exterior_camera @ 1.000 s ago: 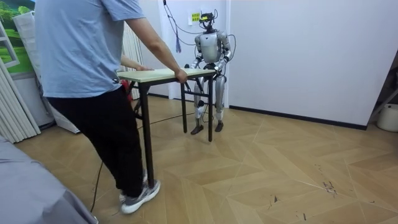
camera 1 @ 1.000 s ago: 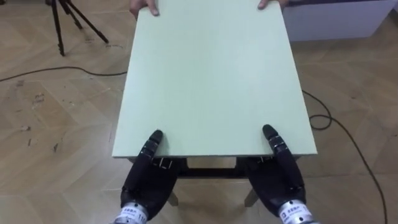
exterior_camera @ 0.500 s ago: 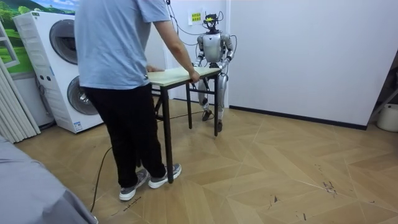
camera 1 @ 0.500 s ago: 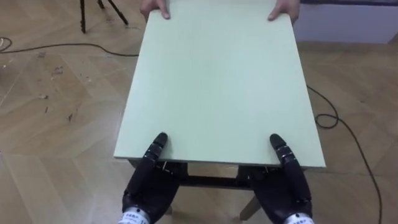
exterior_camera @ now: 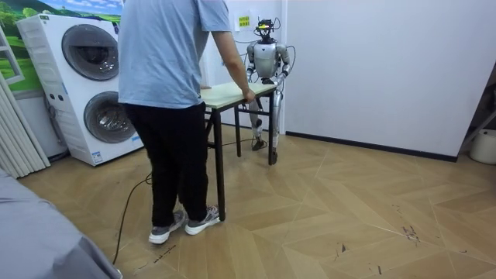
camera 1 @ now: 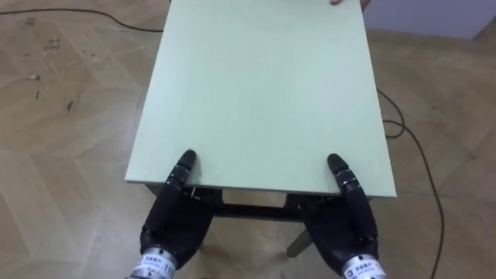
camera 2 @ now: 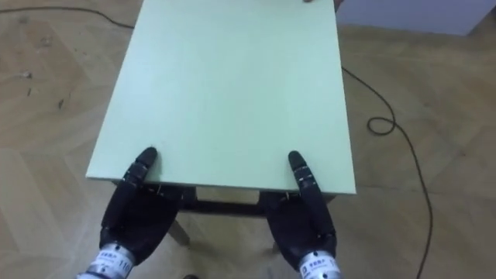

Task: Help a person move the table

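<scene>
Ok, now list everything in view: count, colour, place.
table: one, pale green top, dark legs, between the robot and the person
washing machines: two, white, stacked, at the room view's left
curtain: one, whitish, at the room view's left edge
floor: wood parquet, brown
person: one, blue shirt, black trousers, holding the table's far end
left hand: one, black, at the table's near edge, left side
right hand: one, black, at the table's near edge, right side
</scene>
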Controlling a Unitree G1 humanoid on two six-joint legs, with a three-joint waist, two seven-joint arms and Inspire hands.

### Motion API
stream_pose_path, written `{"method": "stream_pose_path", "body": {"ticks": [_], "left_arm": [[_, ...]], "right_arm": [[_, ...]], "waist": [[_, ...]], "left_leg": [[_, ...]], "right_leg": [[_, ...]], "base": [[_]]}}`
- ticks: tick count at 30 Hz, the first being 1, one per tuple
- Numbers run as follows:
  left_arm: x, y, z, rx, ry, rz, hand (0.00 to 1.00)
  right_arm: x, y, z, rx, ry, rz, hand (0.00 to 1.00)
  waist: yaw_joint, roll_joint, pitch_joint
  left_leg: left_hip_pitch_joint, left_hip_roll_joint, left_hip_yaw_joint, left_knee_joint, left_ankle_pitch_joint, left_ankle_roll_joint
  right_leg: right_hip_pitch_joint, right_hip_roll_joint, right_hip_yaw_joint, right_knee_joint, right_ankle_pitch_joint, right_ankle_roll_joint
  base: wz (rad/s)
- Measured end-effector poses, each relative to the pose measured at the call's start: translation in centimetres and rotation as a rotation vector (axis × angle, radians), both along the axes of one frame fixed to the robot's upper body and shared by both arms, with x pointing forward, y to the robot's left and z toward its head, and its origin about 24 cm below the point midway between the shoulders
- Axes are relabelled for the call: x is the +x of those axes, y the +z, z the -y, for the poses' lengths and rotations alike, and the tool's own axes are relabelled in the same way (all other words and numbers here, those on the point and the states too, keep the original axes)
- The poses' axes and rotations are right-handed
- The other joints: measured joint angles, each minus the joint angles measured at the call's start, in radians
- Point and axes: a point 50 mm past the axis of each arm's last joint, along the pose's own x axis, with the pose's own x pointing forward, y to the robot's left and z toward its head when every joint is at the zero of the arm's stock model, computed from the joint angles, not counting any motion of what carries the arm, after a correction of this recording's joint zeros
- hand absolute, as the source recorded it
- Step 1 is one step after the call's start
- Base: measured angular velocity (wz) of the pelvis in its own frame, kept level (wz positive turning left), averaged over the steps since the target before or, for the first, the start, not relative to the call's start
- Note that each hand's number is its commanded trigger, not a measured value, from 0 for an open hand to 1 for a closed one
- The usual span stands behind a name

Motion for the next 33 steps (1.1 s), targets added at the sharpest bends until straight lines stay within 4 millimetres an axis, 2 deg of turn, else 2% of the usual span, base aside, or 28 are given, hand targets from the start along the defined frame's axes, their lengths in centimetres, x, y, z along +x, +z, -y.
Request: {"method": "stream_pose_path", "body": {"ticks": [1,2,3,4,5,6,7,8,9,10,11,12,14,15,16,17,18,19,20,21,22,23,25,26,28,29,33], "left_arm": [[0.0,0.0,-0.1,0.006,-0.003,-0.003,1.00],[0.0,0.0,-0.1,0.018,-0.015,0.000,1.00],[0.1,0.1,-0.1,0.022,-0.019,0.004,1.00],[0.3,0.2,-0.1,0.012,-0.010,0.013,1.00],[0.3,0.2,0.0,0.006,-0.003,0.013,1.00],[0.0,0.0,-0.1,-0.006,0.020,0.005,1.00],[-0.4,-0.2,0.2,-0.019,0.024,-0.009,1.00],[-0.5,-0.3,0.3,-0.028,0.030,-0.016,1.00],[-0.8,-0.4,0.5,-0.037,0.032,-0.024,1.00],[-0.8,-0.4,0.6,-0.038,0.031,-0.024,1.00],[-0.7,-0.4,0.6,-0.038,0.031,-0.022,1.00],[-0.6,-0.4,0.7,-0.039,0.031,-0.021,1.00],[-0.5,-0.3,0.8,-0.040,0.030,-0.022,1.00],[-0.5,-0.3,0.8,-0.040,0.031,-0.022,1.00],[-0.6,-0.4,0.7,-0.039,0.032,-0.026,1.00],[-0.6,-0.4,0.7,-0.041,0.032,-0.026,1.00],[-0.6,-0.3,0.8,-0.043,0.030,-0.023,1.00],[-0.4,-0.1,0.8,-0.044,0.030,-0.013,1.00],[-0.3,0.0,0.8,-0.046,0.032,-0.008,1.00],[-0.3,-0.1,0.9,-0.053,0.038,-0.009,1.00],[-0.2,0.0,1.0,-0.060,0.039,-0.008,1.00],[-0.1,0.1,1.1,-0.061,0.036,-0.004,1.00],[0.3,0.3,1.3,-0.065,0.046,-0.001,1.00],[0.4,0.3,1.3,-0.076,0.052,-0.005,1.00],[0.5,0.3,1.3,-0.068,0.055,-0.003,1.00],[0.5,0.1,1.2,-0.064,0.055,-0.010,1.00],[-0.2,-0.9,1.3,-0.057,0.043,-0.059,1.00]], "right_arm": [[0.0,0.0,0.0,-0.004,0.002,-0.001,1.00],[0.0,0.1,0.1,-0.007,-0.001,0.000,1.00],[0.0,0.2,0.2,-0.006,-0.004,0.003,1.00],[0.2,0.4,0.2,-0.003,-0.006,0.012,1.00],[0.4,0.5,0.2,-0.008,-0.001,0.012,1.00],[0.8,0.6,0.0,-0.024,0.016,0.008,1.00],[0.8,0.6,0.2,-0.042,0.011,0.005,1.00],[0.7,0.5,0.3,-0.047,0.009,0.003,1.00],[0.5,0.4,0.4,-0.052,0.003,-0.003,1.00],[0.4,0.4,0.4,-0.056,-0.001,-0.004,1.00],[0.4,0.4,0.4,-0.061,0.000,-0.002,1.00],[0.5,0.5,0.5,-0.070,-0.003,0.004,1.00],[0.5,0.6,0.5,-0.082,-0.005,0.015,1.00],[0.5,0.6,0.5,-0.085,-0.003,0.015,1.00],[0.5,0.6,0.6,-0.095,0.002,0.015,1.00],[0.5,0.7,0.7,-0.097,0.003,0.018,1.00],[0.5,0.8,0.6,-0.097,-0.001,0.025,1.00],[0.6,1.1,0.6,-0.098,-0.003,0.038,1.00],[0.7,1.2,0.6,-0.100,-0.004,0.044,1.00],[0.8,1.2,0.6,-0.101,-0.004,0.046,1.00],[0.8,1.2,0.4,-0.097,-0.006,0.044,1.00],[0.8,1.2,0.4,-0.095,-0.011,0.045,1.00],[1.0,1.3,0.4,-0.085,-0.027,0.052,1.00],[1.0,1.4,0.2,-0.085,-0.026,0.057,1.00],[1.1,1.4,0.1,-0.091,-0.028,0.065,1.00],[1.0,1.2,0.2,-0.102,-0.026,0.066,1.00],[0.0,0.4,0.5,-0.110,-0.026,0.027,1.00]], "waist": [[0.002,0.013,-0.0029],[0.003,0.022,-0.0045],[0.002,0.026,-0.0051],[0.008,0.031,-0.0087],[0.024,0.035,-0.0077],[0.037,0.048,-0.0080],[0.053,0.066,-0.0091],[0.050,0.074,-0.0118],[0.038,0.086,-0.0151],[0.020,0.092,-0.0147],[0.015,0.095,-0.0151],[-0.001,0.108,-0.0143],[-0.018,0.131,-0.0122],[-0.021,0.131,-0.0120],[-0.029,0.127,-0.0144],[-0.035,0.128,-0.0147],[-0.043,0.132,-0.0189],[-0.050,0.135,-0.0225],[-0.051,0.138,-0.0210],[-0.045,0.152,-0.0196],[-0.043,0.164,-0.0192],[-0.044,0.165,-0.0187],[-0.072,0.162,-0.0180],[-0.084,0.157,-0.0187],[-0.084,0.143,-0.0183],[-0.087,0.142,-0.0180],[-0.089,0.128,-0.0211]], "left_leg": [[0.014,0.002,-0.022,-0.072,0.062,-0.016],[0.041,0.002,-0.041,-0.187,0.155,-0.043],[0.054,0.002,-0.049,-0.247,0.209,-0.076],[0.057,0.011,-0.050,-0.263,0.224,-0.091],[0.055,0.021,-0.045,-0.210,0.177,-0.074],[0.043,0.032,-0.033,-0.034,0.034,-0.058],[0.043,0.035,-0.042,0.132,-0.068,-0.061],[0.046,0.037,-0.045,0.206,-0.103,-0.063],[0.074,0.038,-0.046,0.312,-0.156,-0.068],[0.123,0.044,-0.051,0.368,-0.191,-0.072],[0.150,0.049,-0.054,0.381,-0.206,-0.074],[0.207,0.056,-0.072,0.384,-0.233,-0.080],[0.302,0.055,-0.087,0.318,-0.271,-0.099],[0.306,0.047,-0.091,0.281,-0.275,-0.098],[0.322,0.025,-0.095,0.208,-0.276,-0.099],[0.333,0.014,-0.100,0.164,-0.276,-0.099],[0.356,-0.004,-0.120,0.069,-0.276,-0.099],[0.379,-0.013,-0.122,-0.003,-0.281,-0.104],[0.377,-0.009,-0.119,-0.004,-0.289,-0.107],[0.391,0.019,-0.105,0.028,-0.309,-0.112],[0.415,0.035,-0.097,0.012,-0.321,-0.109],[0.421,0.035,-0.099,-0.007,-0.324,-0.106],[0.413,0.029,-0.093,-0.051,-0.335,-0.086],[0.397,0.011,-0.090,-0.067,-0.334,-0.066],[0.363,-0.025,-0.090,-0.062,-0.320,-0.036],[0.347,-0.040,-0.091,-0.060,-0.308,-0.023],[0.353,-0.077,-0.075,-0.071,-0.283,-0.002]], "right_leg": [[-0.016,0.023,0.001,-0.004,0.022,-0.026],[-0.031,0.043,0.001,-0.023,0.047,-0.051],[-0.036,0.053,-0.001,-0.040,0.057,-0.060],[-0.057,0.048,-0.044,-0.060,0.064,-0.065],[-0.065,0.046,-0.071,-0.060,0.064,-0.065],[-0.065,0.046,-0.121,-0.067,0.064,-0.065],[-0.062,0.054,-0.135,-0.070,0.068,-0.075],[-0.063,0.058,-0.141,-0.069,0.072,-0.081],[-0.067,0.067,-0.158,-0.062,0.077,-0.090],[-0.075,0.081,-0.174,-0.056,0.082,-0.099],[-0.081,0.086,-0.178,-0.047,0.083,-0.103],[-0.098,0.097,-0.196,-0.037,0.087,-0.109],[-0.145,0.102,-0.200,0.019,0.084,-0.113],[-0.156,0.099,-0.194,0.034,0.085,-0.113],[-0.174,0.095,-0.183,0.040,0.095,-0.112],[-0.182,0.092,-0.171,0.037,0.102,-0.112],[-0.204,0.090,-0.154,0.026,0.122,-0.118],[-0.227,0.076,-0.179,0.011,0.140,-0.120],[-0.236,0.073,-0.192,0.008,0.148,-0.122],[-0.252,0.080,-0.224,0.027,0.169,-0.144],[-0.265,0.084,-0.261,0.057,0.204,-0.174],[-0.272,0.082,-0.273,0.065,0.216,-0.182],[-0.293,0.065,-0.281,0.072,0.234,-0.172],[-0.304,0.051,-0.279,0.058,0.231,-0.155],[-0.316,0.029,-0.270,0.016,0.229,-0.125],[-0.321,0.019,-0.266,-0.005,0.254,-0.122],[-0.309,-0.008,-0.246,-0.017,0.291,-0.113]], "base": [[0.20],[0.27],[0.19],[-0.15],[-0.59],[-0.78],[-0.53],[0.00],[0.39],[0.38],[0.33],[0.22],[0.06],[-0.08],[0.04],[0.12],[0.09],[0.00],[-0.20],[-0.20],[-0.13],[0.18],[0.30],[0.17],[0.02],[0.00],[0.00]]}}
